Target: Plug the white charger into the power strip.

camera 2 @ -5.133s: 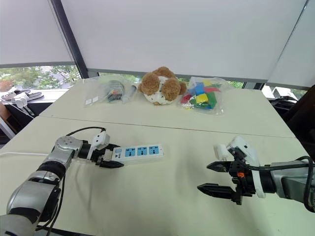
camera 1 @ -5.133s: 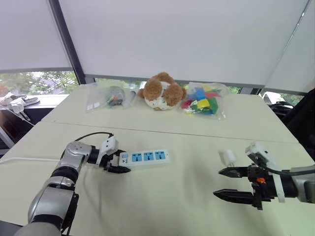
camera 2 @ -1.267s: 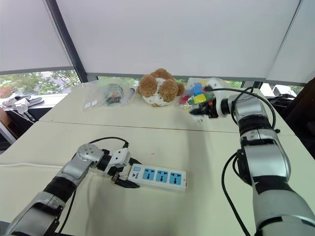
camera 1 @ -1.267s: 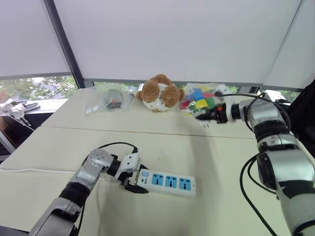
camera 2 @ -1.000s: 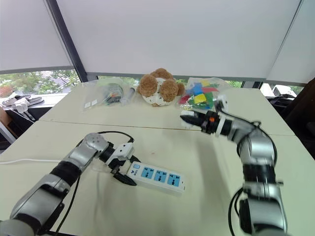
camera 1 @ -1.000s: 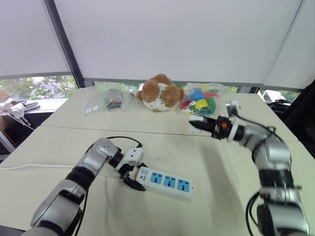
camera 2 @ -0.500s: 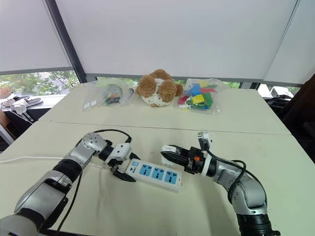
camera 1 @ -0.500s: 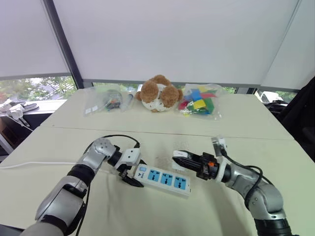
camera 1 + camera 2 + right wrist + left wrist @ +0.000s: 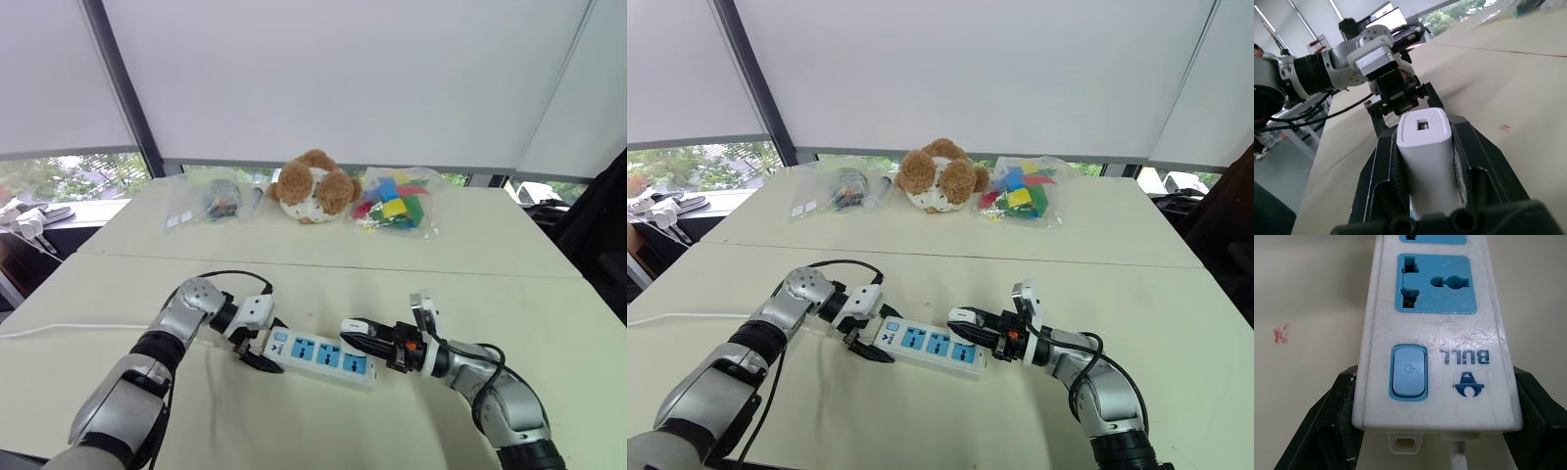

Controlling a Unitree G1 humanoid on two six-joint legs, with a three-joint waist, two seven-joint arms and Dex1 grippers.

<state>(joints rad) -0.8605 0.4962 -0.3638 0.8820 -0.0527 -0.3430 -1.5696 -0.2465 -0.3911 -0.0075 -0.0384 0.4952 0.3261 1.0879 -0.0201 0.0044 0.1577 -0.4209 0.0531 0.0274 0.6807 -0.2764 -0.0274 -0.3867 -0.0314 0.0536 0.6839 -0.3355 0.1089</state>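
Closing on the socket: the R end effector (image 9: pixel 356 332) grips the white block-shaped charger (image 9: pixel 1427 147) between both fingers, clamped on its two sides, w/ the face carrying the small square port turned toward the wrist cam. The prongs are hidden, so their orientation can't be confirmed.

Changes noted:
- Approx. 1 s ago the R arm was up at the back of the desk (image 9: pixel 294 421), near the clear bag of coloured blocks (image 9: pixel 395 204). It has since swung down and in.
- Vs. 0.5 s ago the charger has dropped lower and sits just over the far end of the white power strip with three blue sockets (image 9: pixel 315 352), by the socket furthest from the switch. Contact or a small gap: cannot tell.
- The strip now lies angled nearer mid-desk than 5 s ago, still held.

L end effector (image 9: pixel 257 351): closed on the switch end of the strip, one finger (image 9: pixel 1337 416) on each long side, cable exiting between them. The strip rests flat on the desk, sockets up.

Meaning for task: transport phase looks done; pre-insertion alignment in progress. Nothing plugged in yet.

Next step, est.: square the prongs to the end socket, then press straight in while the L side braces the strip. Risk: an angled approach may skid the strip or miss the slots.
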